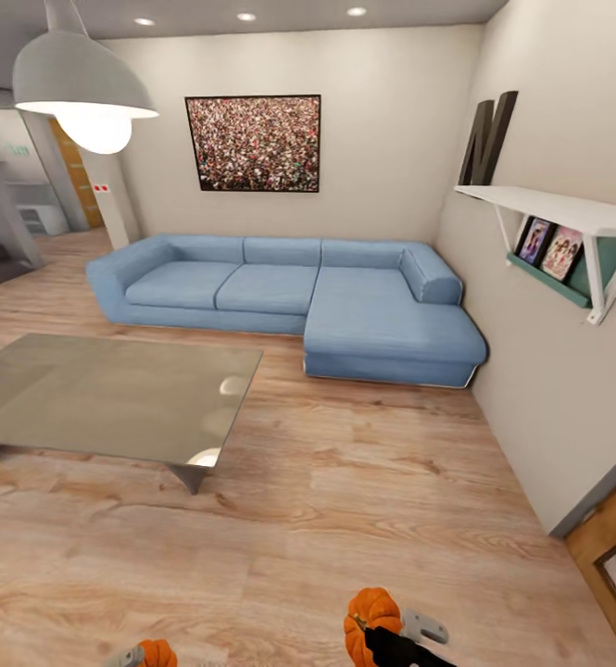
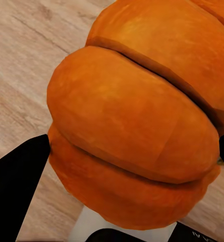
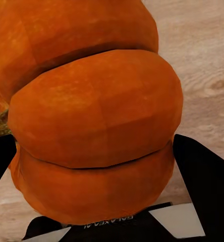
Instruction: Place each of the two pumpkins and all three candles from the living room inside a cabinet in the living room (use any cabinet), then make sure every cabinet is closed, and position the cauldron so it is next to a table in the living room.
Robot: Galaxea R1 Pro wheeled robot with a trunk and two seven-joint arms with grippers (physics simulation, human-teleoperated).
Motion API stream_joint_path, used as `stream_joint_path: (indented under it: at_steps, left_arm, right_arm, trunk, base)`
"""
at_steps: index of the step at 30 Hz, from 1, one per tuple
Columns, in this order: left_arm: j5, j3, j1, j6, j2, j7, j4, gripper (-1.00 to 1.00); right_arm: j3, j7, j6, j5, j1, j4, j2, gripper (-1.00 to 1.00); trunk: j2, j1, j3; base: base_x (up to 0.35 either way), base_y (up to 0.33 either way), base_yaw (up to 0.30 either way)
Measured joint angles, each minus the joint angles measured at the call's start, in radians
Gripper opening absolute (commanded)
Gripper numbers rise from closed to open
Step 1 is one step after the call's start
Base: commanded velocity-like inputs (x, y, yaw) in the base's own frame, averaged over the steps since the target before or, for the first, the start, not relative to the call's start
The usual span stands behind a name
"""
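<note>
Both pincers clamped on cargo for transit: left gripper [image 1: 133, 657] pinching one pumpkin [image 1: 157, 653] at bottom edge, right gripper [image 1: 391, 641] pinching second pumpkin [image 1: 370, 622] lower centre-right, held low over wood floor [image 1: 363, 500].

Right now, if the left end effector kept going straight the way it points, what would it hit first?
Apart from the pumpkin already clamped in the left end effector, the wood floor lies behind it in the left wrist view, so it would probably meet the floor first. Depth is unclear.
</note>
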Motion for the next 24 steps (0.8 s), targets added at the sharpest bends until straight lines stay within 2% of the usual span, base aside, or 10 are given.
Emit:
stream_joint_path:
  at_steps: [3,5,12,18,24]
  left_arm:
    - [0.000,0.001,0.000,-0.001,0.001,0.000,0.001,-1.00]
    - [0.000,0.001,0.000,-0.001,0.001,0.000,0.000,-1.00]
    - [0.000,0.000,0.000,-0.002,0.000,0.000,0.001,-1.00]
    - [0.000,0.000,0.000,-0.018,0.000,0.000,0.001,-1.00]
    - [0.000,0.001,0.000,-0.020,0.000,0.000,0.001,-1.00]
  right_arm:
    - [0.046,0.000,-0.001,-0.003,0.000,0.000,0.001,-1.00]
    - [0.055,0.000,-0.001,-0.001,0.000,0.000,0.006,-1.00]
    - [0.058,-0.001,-0.002,-0.002,0.000,0.004,0.008,-1.00]
    - [0.058,-0.001,-0.076,0.001,0.000,0.072,0.011,-1.00]
    - [0.058,0.000,-0.088,0.002,-0.001,0.082,0.012,-1.00]
  trunk:
    - [0.000,0.000,0.000]
    - [0.000,0.000,0.000]
    - [0.000,0.000,0.000]
    - [0.000,0.000,0.000]
    - [0.000,0.000,0.000]
  base:
    - [0.000,0.000,0.289]
    - [0.000,0.000,0.289]
    - [0.000,0.000,0.289]
    - [0.000,0.000,0.289]
    - [0.000,0.000,0.288]
